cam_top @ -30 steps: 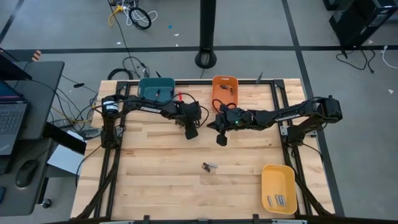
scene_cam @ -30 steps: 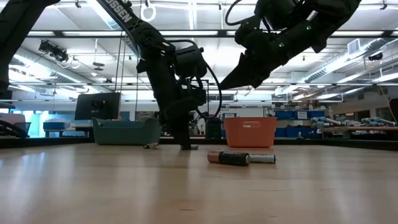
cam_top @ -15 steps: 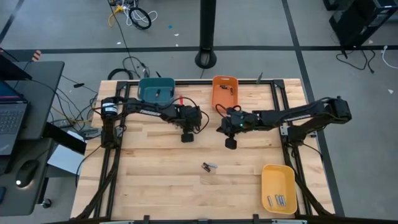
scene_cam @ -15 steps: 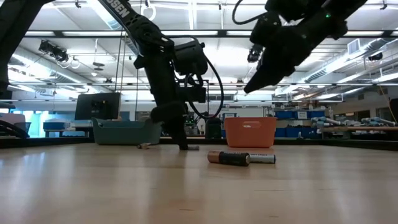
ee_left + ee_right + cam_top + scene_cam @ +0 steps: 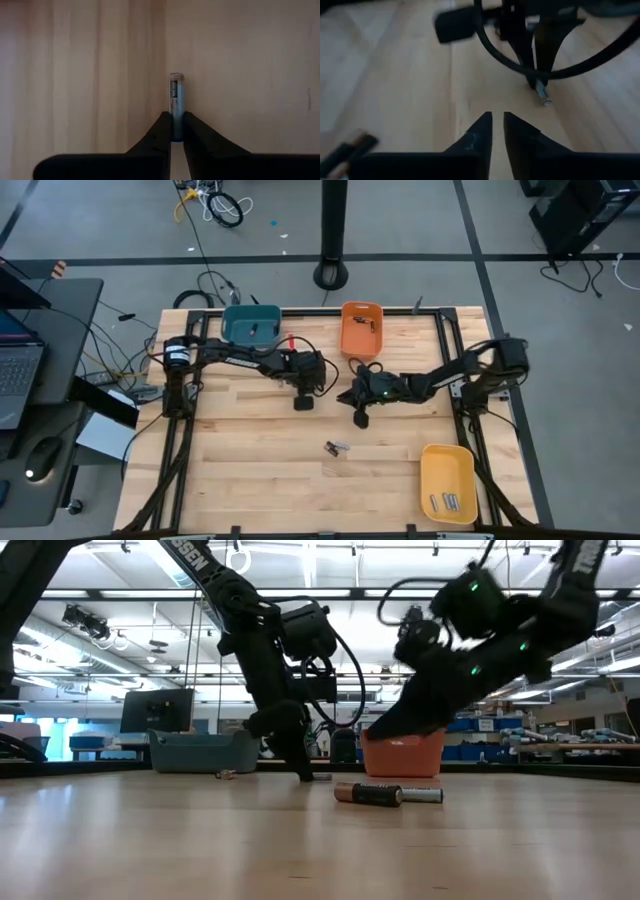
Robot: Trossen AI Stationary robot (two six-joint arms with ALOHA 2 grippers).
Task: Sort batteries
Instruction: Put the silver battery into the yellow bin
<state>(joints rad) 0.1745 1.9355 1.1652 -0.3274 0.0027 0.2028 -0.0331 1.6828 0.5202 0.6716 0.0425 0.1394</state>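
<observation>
Butcher-block table (image 5: 250, 470) seen from above, with both dark arms reaching toward its middle.

Left gripper (image 5: 304, 402) lowered to the wood just in front of the teal bin (image 5: 251, 322); fingers (image 5: 162, 131) pinching one end of a slim silvery battery (image 5: 177, 102), lying flat on the table and projecting forward from between the tips (same battery visible from the right wrist at (image 5: 543, 96), at the foot of the left arm).

Right gripper (image 5: 360, 418) poised above the table, near the left gripper and in front of the orange bin (image 5: 362, 327); fingers (image 5: 481, 131) parted by a narrow gap, with bare wood showing between them and nothing held.

Three loose batteries (image 5: 337, 447) lying together on the open table, nearer the front edge than either gripper; at table height, resolved as two dark batteries with copper-coloured ends (image 5: 367, 793) touching or just beside a silvery one (image 5: 422, 795).

Yellow bin (image 5: 447, 482) at the front right corner, holding several small grey batteries (image 5: 444, 502) in its near end. Orange bin containing several small dark items (too small to identify). Teal bin likewise holding a small item, not identifiable.
</observation>
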